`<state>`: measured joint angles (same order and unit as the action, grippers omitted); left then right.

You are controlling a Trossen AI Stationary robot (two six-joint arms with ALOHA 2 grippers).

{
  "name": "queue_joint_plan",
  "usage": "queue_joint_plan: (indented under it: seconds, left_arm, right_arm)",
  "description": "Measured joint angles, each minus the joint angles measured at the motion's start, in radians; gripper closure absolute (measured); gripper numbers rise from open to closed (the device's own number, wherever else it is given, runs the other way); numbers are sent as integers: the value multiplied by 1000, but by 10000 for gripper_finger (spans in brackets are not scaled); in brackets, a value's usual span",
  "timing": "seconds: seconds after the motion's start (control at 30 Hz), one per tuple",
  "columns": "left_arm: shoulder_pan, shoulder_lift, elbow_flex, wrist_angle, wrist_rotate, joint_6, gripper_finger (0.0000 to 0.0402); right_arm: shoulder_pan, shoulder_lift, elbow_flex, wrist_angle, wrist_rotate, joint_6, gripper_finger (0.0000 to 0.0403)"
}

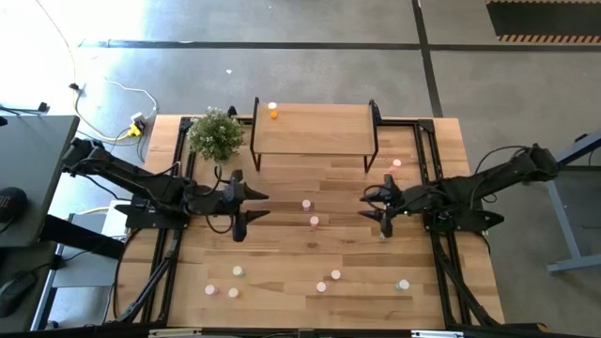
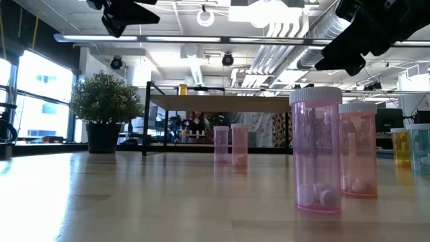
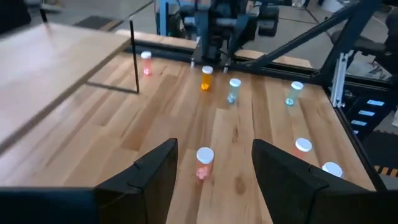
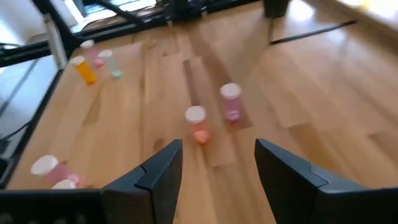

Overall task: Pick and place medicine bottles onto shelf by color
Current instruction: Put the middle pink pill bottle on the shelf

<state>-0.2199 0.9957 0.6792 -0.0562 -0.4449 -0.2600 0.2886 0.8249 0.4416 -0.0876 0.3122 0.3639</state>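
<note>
Hovering above the bench [image 1: 310, 268] on either side of its middle, both end effectors are seen with fingers spread apart and nothing held between them. The left end effector [image 1: 252, 206] is placed on the left half, near the potted plant [image 1: 216, 132]; in its wrist view the two dark fingers [image 3: 149, 177] stand well apart, with a pink white-capped bottle [image 3: 204, 163] on the boards beyond the gap. The right end effector [image 1: 373, 206] is placed on the right half, facing the left one; its fingers [image 4: 158, 171] are likewise spread, and two pink bottles [image 4: 213, 118] are seen standing beyond them.

The shelf [image 1: 313, 128] is set at the far edge of the bench, between the two arms' reach, and one orange bottle [image 1: 273, 111] is standing on its top near the left corner. The remaining medicine bottles are scattered upright on the bench: two in the middle [image 1: 310, 212], one deep pink one [image 1: 396, 164] by the shelf's right legs, and a loose row [image 1: 324, 280] along the near edge, with a pale green one [image 1: 403, 284] at its right end. In the low view a pink bottle [image 2: 316, 149] stands closest. No label, brand or writing can be read on any bottle.
</note>
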Motion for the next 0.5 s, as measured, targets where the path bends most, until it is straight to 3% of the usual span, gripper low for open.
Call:
queue_joint_plan:
  seconds: [0.3,0.5]
  left_arm:
    - [-16,-124,0,-80,18,6,206]
    - [-61,-139,0,-98,15,1,206]
  right_arm:
    - [-2,183,0,174,-92,159,210]
    - [21,294,0,339,-75,127,210]
